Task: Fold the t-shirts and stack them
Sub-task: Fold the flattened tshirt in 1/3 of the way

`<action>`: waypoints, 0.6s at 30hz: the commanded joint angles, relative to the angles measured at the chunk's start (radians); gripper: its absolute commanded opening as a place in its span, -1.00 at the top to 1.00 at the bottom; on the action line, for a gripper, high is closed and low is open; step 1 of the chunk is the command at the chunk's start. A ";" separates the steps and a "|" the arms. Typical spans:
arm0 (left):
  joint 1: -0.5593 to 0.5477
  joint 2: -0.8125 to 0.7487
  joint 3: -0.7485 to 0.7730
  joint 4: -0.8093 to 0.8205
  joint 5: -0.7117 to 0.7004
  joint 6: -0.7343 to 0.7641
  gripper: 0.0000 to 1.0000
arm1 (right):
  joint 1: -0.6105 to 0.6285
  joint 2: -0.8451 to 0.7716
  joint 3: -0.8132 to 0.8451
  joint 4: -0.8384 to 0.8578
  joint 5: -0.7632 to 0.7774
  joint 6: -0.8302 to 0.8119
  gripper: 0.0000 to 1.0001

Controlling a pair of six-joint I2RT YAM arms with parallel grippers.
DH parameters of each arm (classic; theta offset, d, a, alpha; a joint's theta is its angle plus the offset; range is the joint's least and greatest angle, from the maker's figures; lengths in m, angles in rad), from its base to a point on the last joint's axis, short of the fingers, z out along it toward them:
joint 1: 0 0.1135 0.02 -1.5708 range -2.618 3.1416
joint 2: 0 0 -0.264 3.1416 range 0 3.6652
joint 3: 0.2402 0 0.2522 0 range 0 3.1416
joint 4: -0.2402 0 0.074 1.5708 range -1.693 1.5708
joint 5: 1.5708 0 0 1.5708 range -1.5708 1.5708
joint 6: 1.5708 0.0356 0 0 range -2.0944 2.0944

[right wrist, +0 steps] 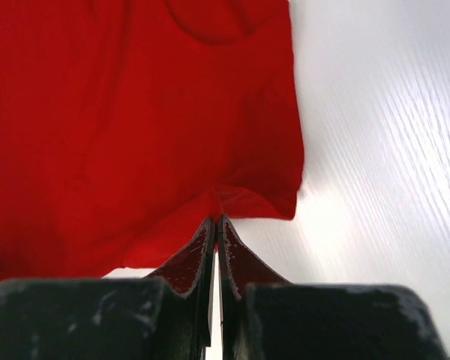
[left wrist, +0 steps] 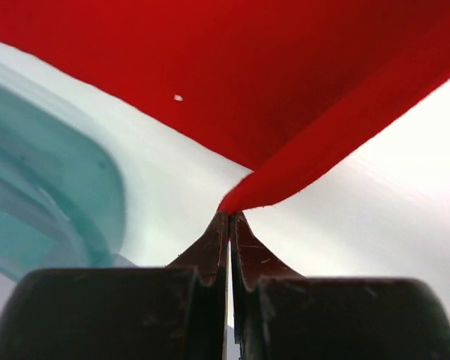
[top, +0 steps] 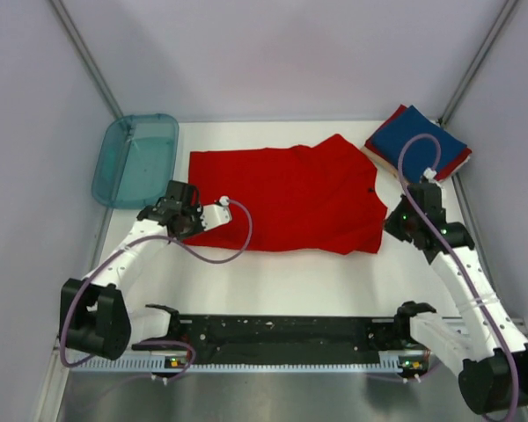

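A bright red t-shirt [top: 286, 198] lies spread across the middle of the white table. My left gripper [top: 187, 217] is shut on its near left corner, and the left wrist view shows the cloth [left wrist: 285, 90] pinched at the fingertips [left wrist: 217, 229]. My right gripper [top: 396, 224] is shut on its near right edge, and the right wrist view shows the cloth [right wrist: 135, 112] pinched at the fingertips [right wrist: 206, 232]. A folded navy blue t-shirt [top: 418, 141] lies on folded red cloth [top: 464, 160] at the back right corner.
A translucent teal plastic tray [top: 136, 158] stands at the back left, close to my left gripper, and shows blurred in the left wrist view [left wrist: 45, 195]. Grey walls close in the table on three sides. The black arm mount rail [top: 282, 334] runs along the near edge.
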 commanded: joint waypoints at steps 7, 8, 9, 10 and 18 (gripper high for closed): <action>0.045 0.319 0.280 0.027 -0.087 -0.100 1.00 | -0.009 0.347 0.280 0.272 0.039 -0.268 1.00; 0.046 0.347 0.296 0.027 -0.088 -0.102 1.00 | -0.011 0.381 0.294 0.287 0.045 -0.288 1.00; 0.048 0.365 0.305 0.029 -0.090 -0.104 1.00 | -0.011 0.409 0.311 0.301 0.046 -0.306 1.00; 0.048 0.388 0.317 0.033 -0.093 -0.107 1.00 | -0.011 0.438 0.323 0.321 0.048 -0.328 1.00; 0.048 0.530 0.454 0.041 -0.133 -0.157 1.00 | -0.011 0.654 0.441 0.392 0.037 -0.456 1.00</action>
